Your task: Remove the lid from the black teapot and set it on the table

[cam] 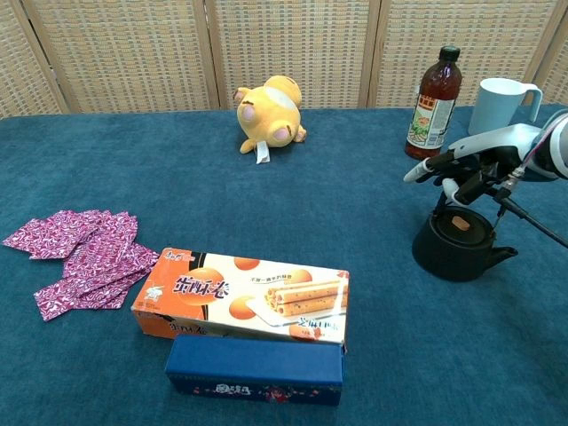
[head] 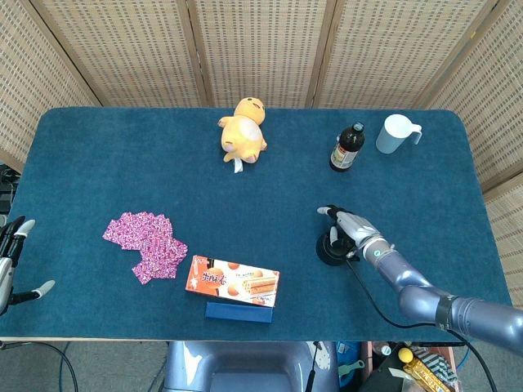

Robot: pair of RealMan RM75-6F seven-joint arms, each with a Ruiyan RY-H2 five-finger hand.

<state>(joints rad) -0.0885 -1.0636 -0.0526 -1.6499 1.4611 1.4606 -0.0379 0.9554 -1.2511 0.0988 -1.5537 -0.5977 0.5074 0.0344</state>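
the black teapot (cam: 455, 248) stands at the right of the chest view on the blue desk (head: 122, 163), with its lid (cam: 461, 224) in place; the small orange knob on top marks where a grip has to go. the right hand (cam: 466, 166) hangs just above and behind the pot, fingers spread and reaching toward the left of the frame, lower fingers curled near the raised wire handle. whether they are hooked on that handle or only beside it, i cannot tell. the hand carries no lid, so the removal is not yet done. in the head view the same right hand (head: 350, 229) overlaps the pot (head: 332, 248) at centre right, which hides the lid there.

the left hand (head: 11, 261) sits at the far left edge of the head view, over the desk edge, fingers apart and holding nothing; it looks parked out of the way because the pot is on the other side.

a brown sauce bottle (cam: 433, 104) and a pale mug (cam: 499, 108) stand in the upper right, well apart from the pot. the biscuit box (cam: 244, 297) lies lower centre, so bare desk near the pot is free for the lid.
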